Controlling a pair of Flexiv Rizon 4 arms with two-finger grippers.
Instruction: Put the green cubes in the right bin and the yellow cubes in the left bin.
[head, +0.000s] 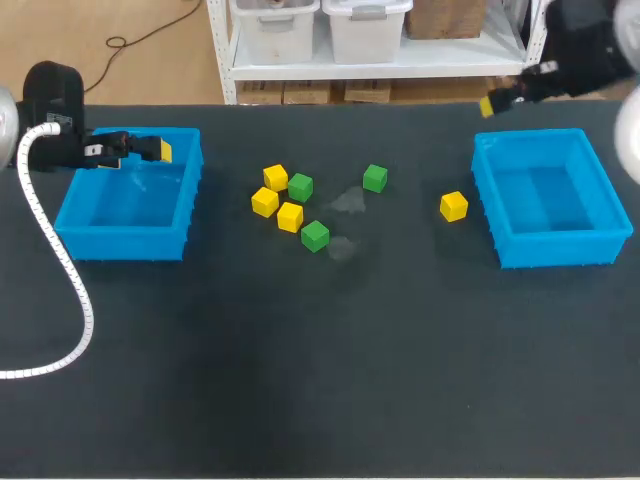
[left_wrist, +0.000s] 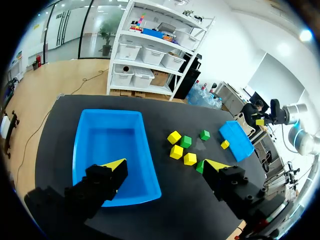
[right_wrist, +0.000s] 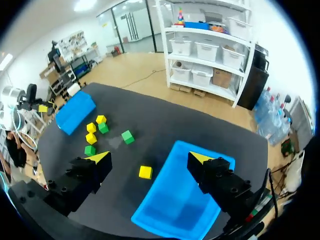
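Three green cubes (head: 300, 186) (head: 375, 178) (head: 315, 235) and several yellow cubes (head: 264, 201) lie mid-table between two blue bins. One yellow cube (head: 453, 206) sits alone beside the right bin (head: 560, 248). My left gripper (head: 150, 149) hangs open and holding nothing over the back rim of the left bin (head: 125, 240). In the left wrist view that bin (left_wrist: 112, 150) lies under the left gripper (left_wrist: 165, 167), the cube cluster (left_wrist: 176, 151) ahead. My right gripper (head: 500, 101) is open behind the right bin's back left corner. In its wrist view the right gripper (right_wrist: 149, 160) frames the lone yellow cube (right_wrist: 145, 172) and bin (right_wrist: 185, 200).
Both bins hold nothing. A white corrugated cable (head: 60, 270) from my left arm loops over the table's left side. Faint pale smudges (head: 348, 203) mark the dark mat near the cubes. The front half of the table is bare mat.
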